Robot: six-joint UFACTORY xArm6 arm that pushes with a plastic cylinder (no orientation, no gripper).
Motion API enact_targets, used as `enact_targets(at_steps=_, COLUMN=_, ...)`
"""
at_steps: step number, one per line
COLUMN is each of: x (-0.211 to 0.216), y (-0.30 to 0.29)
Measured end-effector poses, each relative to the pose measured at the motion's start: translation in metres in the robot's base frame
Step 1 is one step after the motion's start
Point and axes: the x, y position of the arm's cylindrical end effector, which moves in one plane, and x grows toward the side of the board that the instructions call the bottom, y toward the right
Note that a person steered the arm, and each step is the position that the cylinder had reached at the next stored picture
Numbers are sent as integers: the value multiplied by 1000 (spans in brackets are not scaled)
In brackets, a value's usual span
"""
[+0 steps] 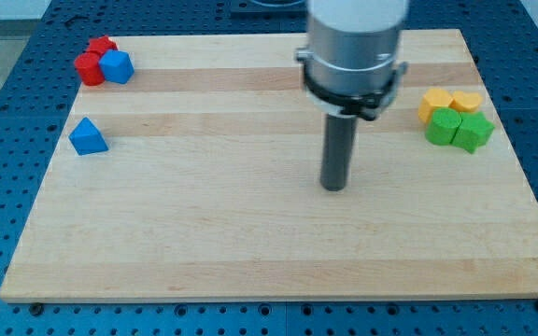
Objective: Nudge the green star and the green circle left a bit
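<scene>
My tip (333, 187): bare dark rod, no jaws, touching no block | green star (474, 133) and green circle (444, 126), matte blocks touching, well right of tip | pale wooden board (204, 243)

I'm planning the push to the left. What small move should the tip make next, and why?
Probably travel to the view's right, past the green blocks. My tip stands mid-board, well to their left and apart from them, so it cannot push them left from here. The yellow blocks touch them above, so skirt below.
</scene>
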Motion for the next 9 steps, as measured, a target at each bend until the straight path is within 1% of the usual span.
enact_targets(at_steps=1, x=0, y=50)
enact_targets(at_steps=2, x=0, y=78)
enact_targets(at_steps=3, x=0, y=93)
enact_targets(at_steps=4, x=1, y=94)
enact_targets(at_steps=5, x=3, y=118)
enact_targets(at_steps=7, x=-4, y=201)
enact_targets(at_steps=9, x=-4, y=207)
